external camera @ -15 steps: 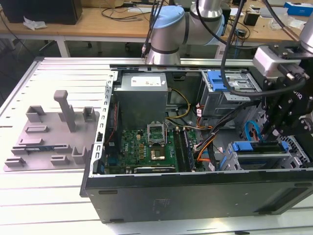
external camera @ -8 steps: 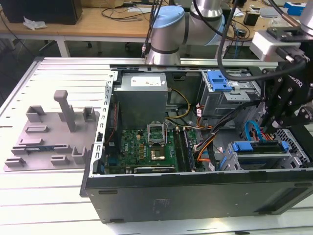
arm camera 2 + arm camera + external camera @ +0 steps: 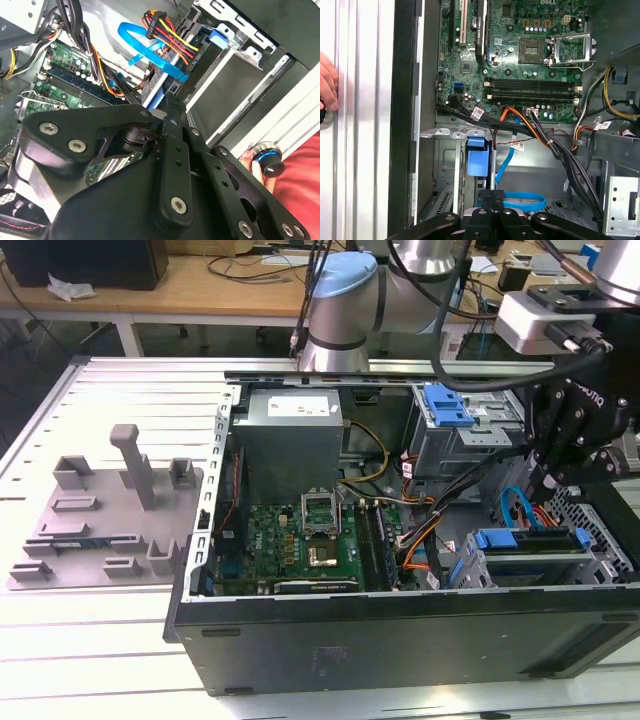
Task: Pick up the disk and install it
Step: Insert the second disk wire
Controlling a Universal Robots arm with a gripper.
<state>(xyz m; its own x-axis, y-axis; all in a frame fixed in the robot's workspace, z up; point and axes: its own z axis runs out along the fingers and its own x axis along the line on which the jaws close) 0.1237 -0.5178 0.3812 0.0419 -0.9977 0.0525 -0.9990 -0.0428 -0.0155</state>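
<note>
Inside the computer case [image 3: 400, 630], the disk [image 3: 530, 540] sits in its slot just under the claw [image 3: 560, 475]. Its fingers [image 3: 492, 200] are pressed together, holding nothing.

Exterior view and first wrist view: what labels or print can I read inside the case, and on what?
No text can be quoted reliably.
White label on the power supply: print too small to read.
White cable tags: too small to read.
Motherboard markings: too small to read.
</note>
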